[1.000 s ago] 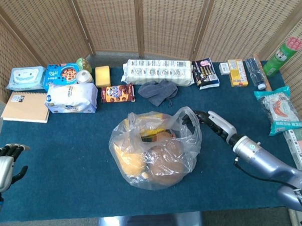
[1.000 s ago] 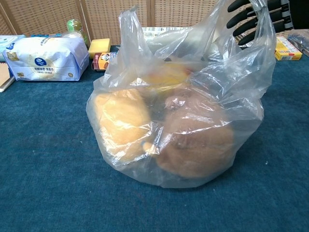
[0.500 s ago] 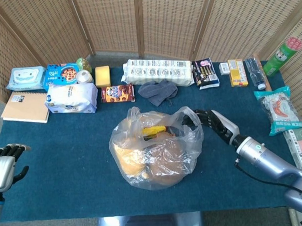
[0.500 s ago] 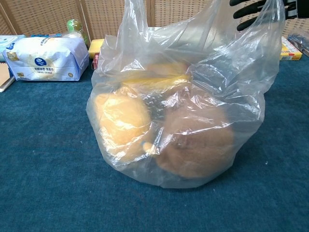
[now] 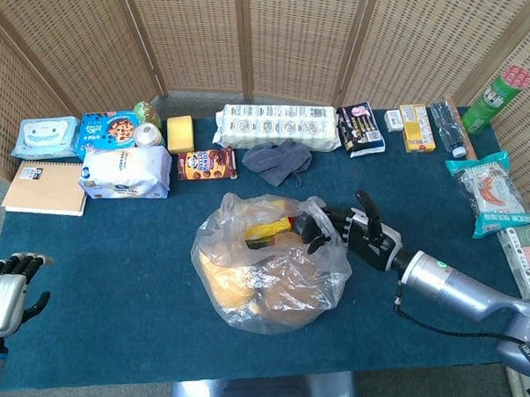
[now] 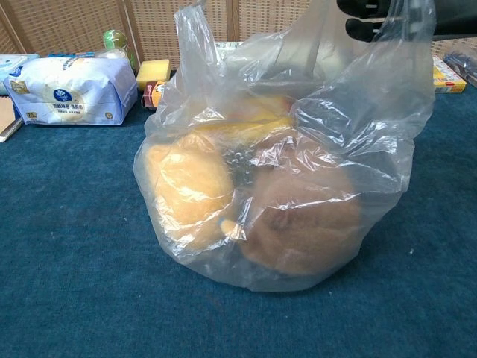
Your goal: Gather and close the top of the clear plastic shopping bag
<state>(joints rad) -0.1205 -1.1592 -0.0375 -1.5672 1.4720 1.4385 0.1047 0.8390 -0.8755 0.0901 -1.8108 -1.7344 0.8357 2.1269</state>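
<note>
The clear plastic bag (image 5: 268,269) stands mid-table on the blue cloth, holding round yellow and brown items and a yellow pack. In the chest view the bag (image 6: 276,171) fills the frame, its top still gaping. My right hand (image 5: 347,229) is at the bag's right upper edge, its dark fingers (image 5: 316,228) hooked into the right handle and holding the plastic up. Those fingers (image 6: 369,19) show at the top right of the chest view with the film draped over them. My left hand (image 5: 7,293) hovers off the table's left front corner, fingers apart and holding nothing.
Along the back lie a white tissue pack (image 5: 123,172), a cookie box (image 5: 206,164), a grey cloth (image 5: 276,160) and a long white pack (image 5: 279,126). A notebook (image 5: 43,188) lies far left. A green can (image 5: 489,99) and snack packets (image 5: 489,193) crowd the right edge.
My right hand has turned and moved left toward the bag's middle, carrying the right handle inward and a little higher. The bag's mouth has narrowed. The left hand has stayed put.
</note>
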